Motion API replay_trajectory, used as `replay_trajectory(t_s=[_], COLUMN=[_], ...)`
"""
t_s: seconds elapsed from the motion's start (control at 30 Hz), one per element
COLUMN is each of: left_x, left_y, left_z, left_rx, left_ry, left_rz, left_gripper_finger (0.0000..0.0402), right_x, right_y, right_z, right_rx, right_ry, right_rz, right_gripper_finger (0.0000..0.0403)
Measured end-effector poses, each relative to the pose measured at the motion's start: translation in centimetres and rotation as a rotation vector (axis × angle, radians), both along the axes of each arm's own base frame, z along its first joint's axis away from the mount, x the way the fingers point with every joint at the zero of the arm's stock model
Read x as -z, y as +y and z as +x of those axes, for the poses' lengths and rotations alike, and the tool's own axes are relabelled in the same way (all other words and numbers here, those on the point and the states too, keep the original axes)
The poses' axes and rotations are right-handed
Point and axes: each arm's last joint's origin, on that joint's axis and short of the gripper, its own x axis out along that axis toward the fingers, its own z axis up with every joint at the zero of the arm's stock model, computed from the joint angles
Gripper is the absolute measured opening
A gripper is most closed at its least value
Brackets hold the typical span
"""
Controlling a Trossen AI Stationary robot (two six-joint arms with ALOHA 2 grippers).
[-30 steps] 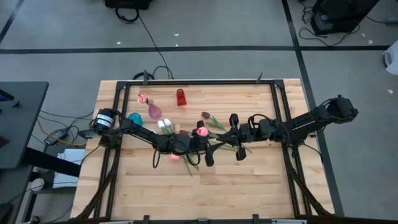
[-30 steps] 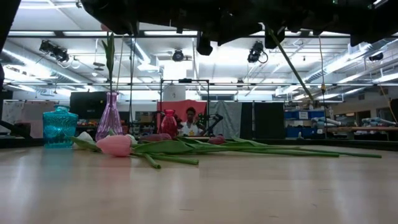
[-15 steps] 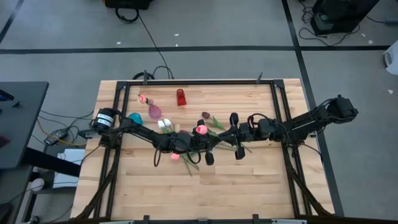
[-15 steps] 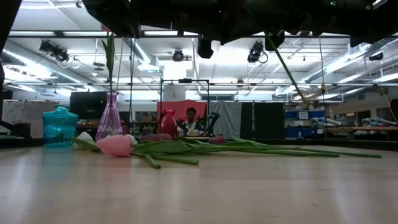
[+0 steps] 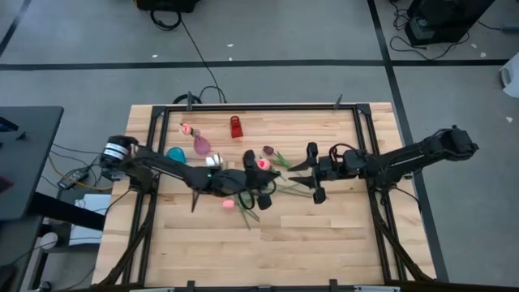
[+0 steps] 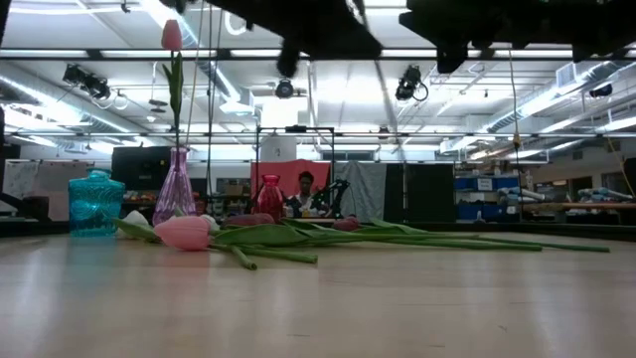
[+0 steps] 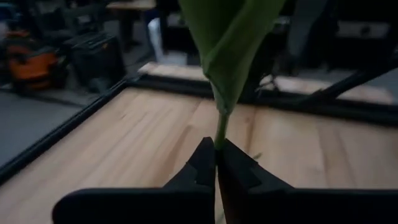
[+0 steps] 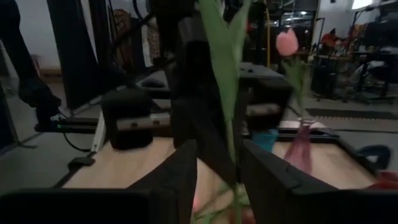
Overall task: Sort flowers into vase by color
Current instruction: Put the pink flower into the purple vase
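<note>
Pinching a thin green tulip stem (image 7: 219,127), the left gripper (image 5: 261,180) is clamped shut on it above the table's middle, the flower's pink head (image 5: 263,165) just at its twelve o'clock. The right gripper (image 5: 315,172), at three o'clock of the left, has its fingers (image 8: 181,168) parted around the same stem. More tulips lie on the light wooden table (image 5: 324,235); one pink tulip stands in the pink glass vase (image 5: 201,145) at ten o'clock.

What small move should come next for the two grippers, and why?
Probably draw the right gripper back, clear of the thin green tulip stem. Its fingers stand open on either side of the stem, while the left gripper is shut on it, so the left arm alone can carry the flower to the pink glass vase.
</note>
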Motion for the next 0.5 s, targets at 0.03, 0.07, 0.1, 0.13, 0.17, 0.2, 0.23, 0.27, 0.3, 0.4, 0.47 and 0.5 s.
replay_trajectory(t_s=[0.03,0.07,0.1,0.13,0.17,0.2,0.23,0.27,0.3,0.4,0.47,0.5], left_x=[-0.4,-0.9,-1.3,-1.7,-2.2,-2.8,-3.4,-3.9,-4.3,-5.0,-5.2,-5.4], left_y=[0.0,-0.1,-0.2,-0.3,-0.4,-0.5,-0.6,-0.7,-0.8,-1.0,-1.0,-1.0], left_z=[-0.6,-1.2,-1.9,-2.6,-3.3,-4.2,-4.9,-5.9,-6.7,-9.0,-10.3,-10.9], left_rx=[-0.017,-0.027,-0.045,-0.069,-0.090,-0.118,-0.146,-0.168,-0.188,-0.244,-0.288,-0.309], left_ry=[0.025,0.041,0.065,0.084,0.095,0.098,0.095,0.098,0.106,0.132,0.140,0.139], left_rz=[0.006,0.007,0.009,0.009,0.011,0.011,0.006,0.001,-0.004,-0.028,-0.030,-0.027], left_gripper_finger=[0.0009,0.0009,0.0009,0.0009,0.0010,0.0010,0.0010,0.0010,0.0010,0.0011,0.0011,0.0011], right_x=[-0.2,-0.4,-0.6,-0.8,-1.0,-1.3,-1.6,-1.9,-2.1,-2.6,-2.5,-2.3], right_y=[-0.2,-0.5,-0.7,-1.1,-1.4,-1.7,-2.1,-2.4,-2.7,-3.4,-3.7,-3.8], right_z=[-0.3,-0.5,-0.8,-1.0,-1.3,-1.5,-1.7,-1.9,-2.1,-2.6,-2.6,-2.6], right_rx=[0.016,0.037,0.065,0.097,0.128,0.154,0.175,0.188,0.199,0.227,0.236,0.235], right_ry=[-0.001,0.002,0.007,0.002,-0.006,-0.016,-0.031,-0.049,-0.063,-0.083,-0.069,-0.052], right_rz=[-0.014,-0.032,-0.054,-0.074,-0.092,-0.105,-0.113,-0.122,-0.132,-0.154,-0.156,-0.157], right_gripper_finger=[0.0135,0.0136,0.0136,0.0136,0.0136,0.0136,0.0136,0.0136,0.0135,0.0135,0.0135,0.0135])
